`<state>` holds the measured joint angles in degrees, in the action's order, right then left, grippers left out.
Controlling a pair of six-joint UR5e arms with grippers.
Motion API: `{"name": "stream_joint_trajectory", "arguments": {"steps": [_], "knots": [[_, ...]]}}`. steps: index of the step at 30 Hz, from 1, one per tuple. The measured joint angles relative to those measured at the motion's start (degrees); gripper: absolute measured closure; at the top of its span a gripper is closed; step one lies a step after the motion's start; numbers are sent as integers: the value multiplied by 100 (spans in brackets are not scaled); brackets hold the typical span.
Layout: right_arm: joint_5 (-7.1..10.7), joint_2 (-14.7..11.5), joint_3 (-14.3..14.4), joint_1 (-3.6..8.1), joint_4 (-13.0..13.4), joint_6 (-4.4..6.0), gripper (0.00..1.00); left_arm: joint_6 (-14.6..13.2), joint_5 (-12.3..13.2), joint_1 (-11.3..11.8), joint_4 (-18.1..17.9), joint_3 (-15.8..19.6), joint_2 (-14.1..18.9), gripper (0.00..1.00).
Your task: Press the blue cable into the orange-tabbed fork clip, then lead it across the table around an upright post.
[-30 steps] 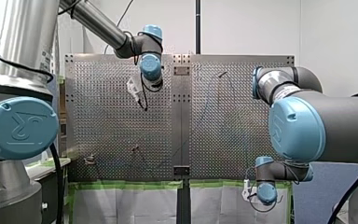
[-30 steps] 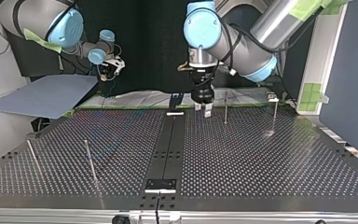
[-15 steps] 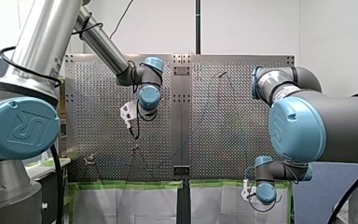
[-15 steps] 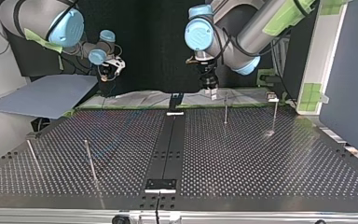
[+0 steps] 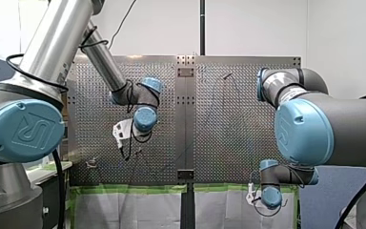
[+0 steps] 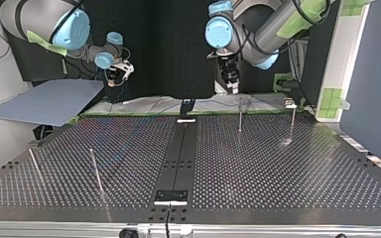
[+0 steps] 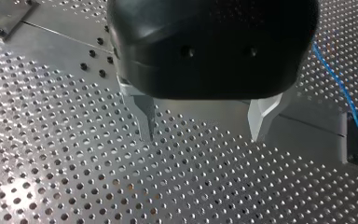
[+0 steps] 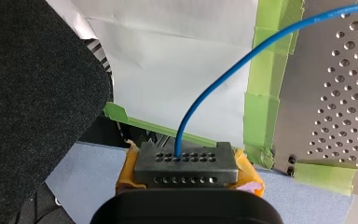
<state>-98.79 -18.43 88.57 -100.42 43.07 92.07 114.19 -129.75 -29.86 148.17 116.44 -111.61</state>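
My left gripper (image 7: pixel 203 136) hung wide open over the perforated table (image 7: pixel 51 158), with nothing between the metal fingers (image 7: pixel 145 116). A stretch of blue cable (image 7: pixel 335 80) lay on the table at about 2 o'clock from it. My right gripper (image 8: pixel 188 175) sat off the table's edge at the front view's 5 o'clock. It gripped the blue cable by a grey holed block (image 8: pixel 186 161) squeezed between yellow pads (image 8: pixel 127 172). The cable ran off toward 1 o'clock past green tape (image 8: pixel 261 116).
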Motion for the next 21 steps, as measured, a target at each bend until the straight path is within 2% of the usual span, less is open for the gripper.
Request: {"name": "stream_joint_trajectory", "arguments": {"steps": [8,15,21], "knots": [[-1,0,-1,-3,0,4,100,-33,294,141,-409,409,-56,0],[-1,0,-8,-6,-2,5,100,-20,678,298,-797,797,-392,0],[-1,0,-9,-8,-1,6,100,-125,989,558,-1107,1108,-702,0]]}}
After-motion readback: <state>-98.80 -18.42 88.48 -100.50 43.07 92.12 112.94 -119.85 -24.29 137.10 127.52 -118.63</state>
